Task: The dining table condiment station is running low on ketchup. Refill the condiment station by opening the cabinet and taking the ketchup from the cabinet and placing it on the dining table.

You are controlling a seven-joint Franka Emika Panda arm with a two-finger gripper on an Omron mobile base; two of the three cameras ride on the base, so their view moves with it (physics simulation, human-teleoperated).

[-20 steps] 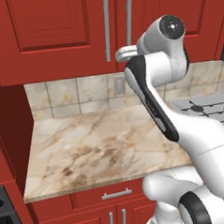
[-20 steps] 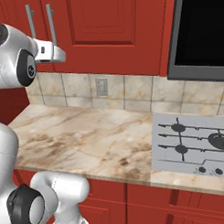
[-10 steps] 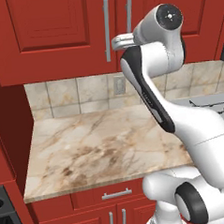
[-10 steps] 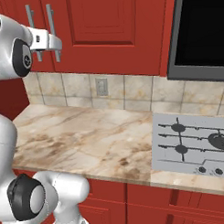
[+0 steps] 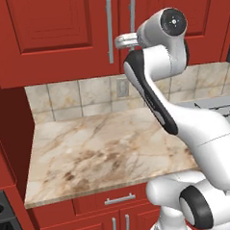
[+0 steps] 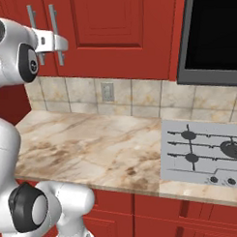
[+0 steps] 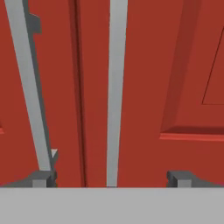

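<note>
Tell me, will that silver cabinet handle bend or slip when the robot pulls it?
Probably neither. The right door's handle looks like a straight, rigid metal bar. Its smooth finish might slip slightly. The open gripper sits around it, so the cabinet door should swing.

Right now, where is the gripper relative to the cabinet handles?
The gripper is open at the cabinet doors above the counter; in the hand view the right handle stands between its fingertips, the left handle beside the left fingertip.

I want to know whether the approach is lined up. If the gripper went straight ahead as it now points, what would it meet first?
Probably the right door's handle of the cabinet: it stands between the open gripper's fingertips; depth is unclear.
</note>
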